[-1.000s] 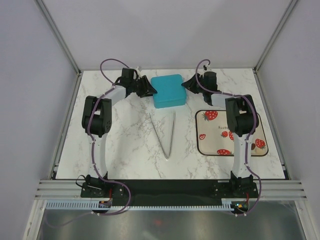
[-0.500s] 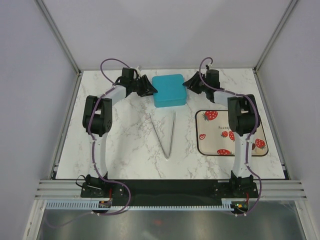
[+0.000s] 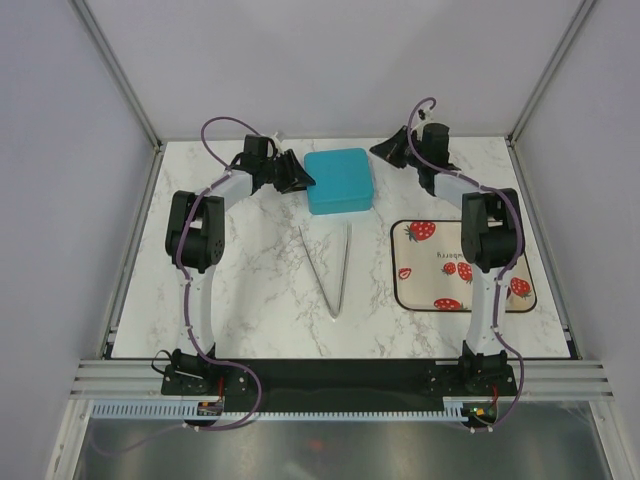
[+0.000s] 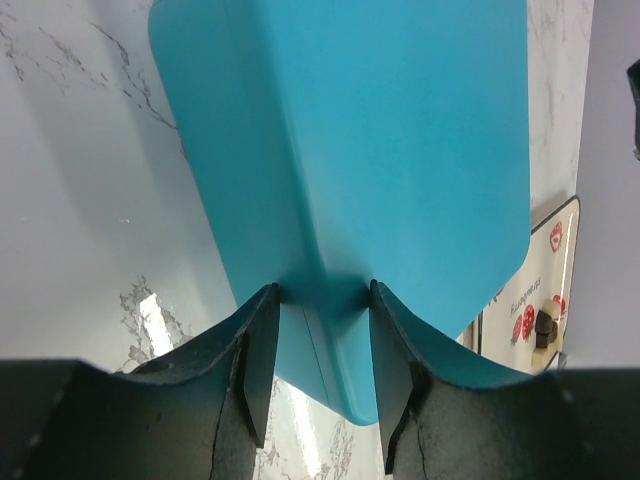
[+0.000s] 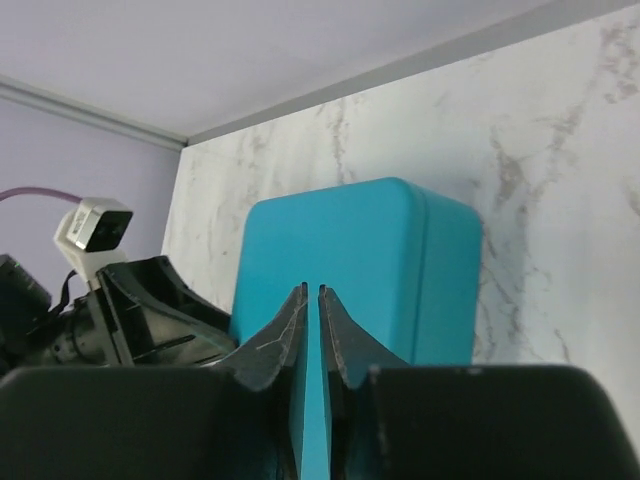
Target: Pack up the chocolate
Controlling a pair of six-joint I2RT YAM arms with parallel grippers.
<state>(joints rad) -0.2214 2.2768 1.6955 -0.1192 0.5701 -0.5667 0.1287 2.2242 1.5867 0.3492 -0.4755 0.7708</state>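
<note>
Left wrist view alone shows jaws pinching the teal box (image 4: 400, 150).

Teal box (image 3: 339, 180); tongs (image 3: 333, 268); strawberry mat (image 3: 425, 265)

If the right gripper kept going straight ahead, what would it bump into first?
Most likely the teal box. The right gripper is shut and points right at it, with nothing else showing in between. How big the gap is cannot be told.
</note>
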